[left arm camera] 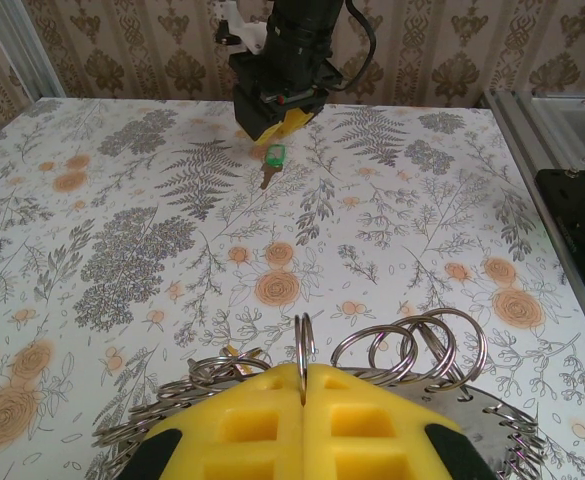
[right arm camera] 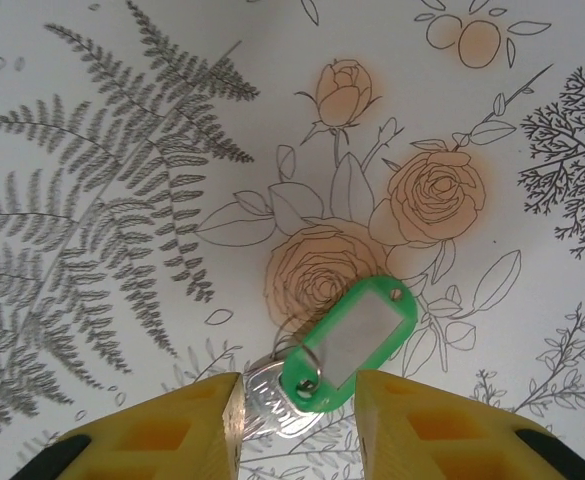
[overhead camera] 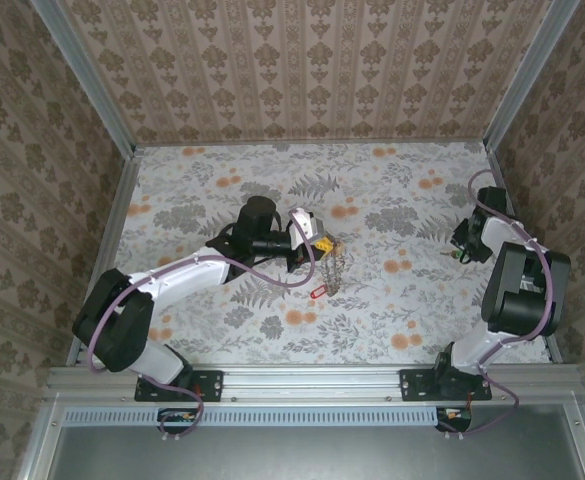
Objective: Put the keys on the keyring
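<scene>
Yellow left gripper, bottom centre, clamps the keyring; your right gripper, jaws partly apart, straddles the green key lying ungripped at lower centre, so centre it before closing.

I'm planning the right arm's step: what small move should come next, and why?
Probably close the right gripper on the green-tagged key: it lies between that gripper's parted fingers, and I cannot tell that it is pinched. The left gripper is shut on the keyring.

Left tool clamped shut, right tool (pointing down) parted.
</scene>
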Action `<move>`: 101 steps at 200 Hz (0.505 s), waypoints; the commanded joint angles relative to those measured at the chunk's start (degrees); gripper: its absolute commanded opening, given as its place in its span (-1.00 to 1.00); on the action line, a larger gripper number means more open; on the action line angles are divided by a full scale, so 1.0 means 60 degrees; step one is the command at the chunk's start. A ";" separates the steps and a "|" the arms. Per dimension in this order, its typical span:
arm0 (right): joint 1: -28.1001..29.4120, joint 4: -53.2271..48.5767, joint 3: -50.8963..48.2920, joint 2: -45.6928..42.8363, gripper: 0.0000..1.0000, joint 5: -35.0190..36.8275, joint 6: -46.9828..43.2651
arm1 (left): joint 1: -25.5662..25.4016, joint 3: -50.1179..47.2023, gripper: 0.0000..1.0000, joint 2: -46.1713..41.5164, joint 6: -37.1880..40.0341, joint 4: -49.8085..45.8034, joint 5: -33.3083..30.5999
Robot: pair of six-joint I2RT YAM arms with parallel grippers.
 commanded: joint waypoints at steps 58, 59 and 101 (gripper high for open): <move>-0.0138 -0.0557 0.0594 0.0828 -0.37 -0.0612 -0.0656 | -0.0075 0.0003 -1.00 -0.0356 -0.0068 0.0360 0.0087; -0.0139 -0.0566 0.0596 0.0828 -0.37 -0.0613 -0.0652 | -0.0068 0.0012 -1.00 -0.0355 -0.0057 0.0365 0.0085; -0.0128 -0.0625 0.0480 0.0668 -0.37 -0.0688 -0.0741 | -0.0076 0.0045 -1.00 -0.0355 -0.0042 0.0328 0.0106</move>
